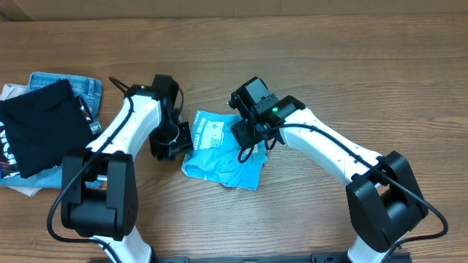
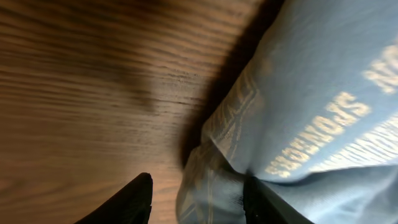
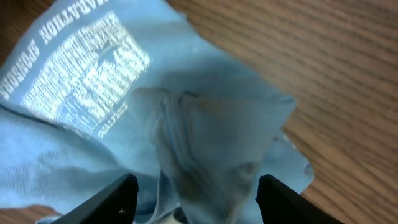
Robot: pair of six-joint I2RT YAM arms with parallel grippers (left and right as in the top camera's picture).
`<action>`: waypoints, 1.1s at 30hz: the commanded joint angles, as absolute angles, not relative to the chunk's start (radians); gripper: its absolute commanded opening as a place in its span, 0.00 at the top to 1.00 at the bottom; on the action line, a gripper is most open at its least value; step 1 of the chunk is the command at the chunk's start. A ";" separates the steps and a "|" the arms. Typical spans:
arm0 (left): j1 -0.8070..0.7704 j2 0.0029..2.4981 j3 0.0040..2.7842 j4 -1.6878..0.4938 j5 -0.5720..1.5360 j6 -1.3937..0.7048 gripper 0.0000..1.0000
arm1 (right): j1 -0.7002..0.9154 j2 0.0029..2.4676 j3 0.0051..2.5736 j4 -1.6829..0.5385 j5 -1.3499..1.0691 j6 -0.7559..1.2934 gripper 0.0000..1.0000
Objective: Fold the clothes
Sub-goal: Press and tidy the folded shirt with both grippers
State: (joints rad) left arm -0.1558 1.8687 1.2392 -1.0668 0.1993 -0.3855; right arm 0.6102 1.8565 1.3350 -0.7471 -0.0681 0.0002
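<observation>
The light sky-blue T-shirt (image 1: 223, 150) lies crumpled in a small bundle at the table's middle, white lettering showing on its top. My left gripper (image 1: 175, 142) is at its left edge; in the left wrist view it (image 2: 196, 202) is open, with a folded hem of the shirt (image 2: 311, 93) between the fingers. My right gripper (image 1: 250, 135) is over the shirt's upper right part; in the right wrist view it (image 3: 196, 196) is part open, straddling a raised bunch of the shirt (image 3: 211, 130).
A black garment with white print (image 1: 40, 128) lies at the left edge on top of blue jeans (image 1: 82, 86) and a white cloth (image 1: 11, 91). Bare wooden table (image 1: 329, 66) surrounds the shirt.
</observation>
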 commanded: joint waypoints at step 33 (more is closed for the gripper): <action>-0.171 1.878 1.134 -1.062 0.199 -0.370 0.49 | 0.429 1.936 1.343 -0.758 0.194 0.237 0.62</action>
State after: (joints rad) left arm -0.1642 1.8687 1.1450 -1.0580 0.2234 -0.3855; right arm 0.4500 1.9465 1.3350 -0.7536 0.1612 0.2211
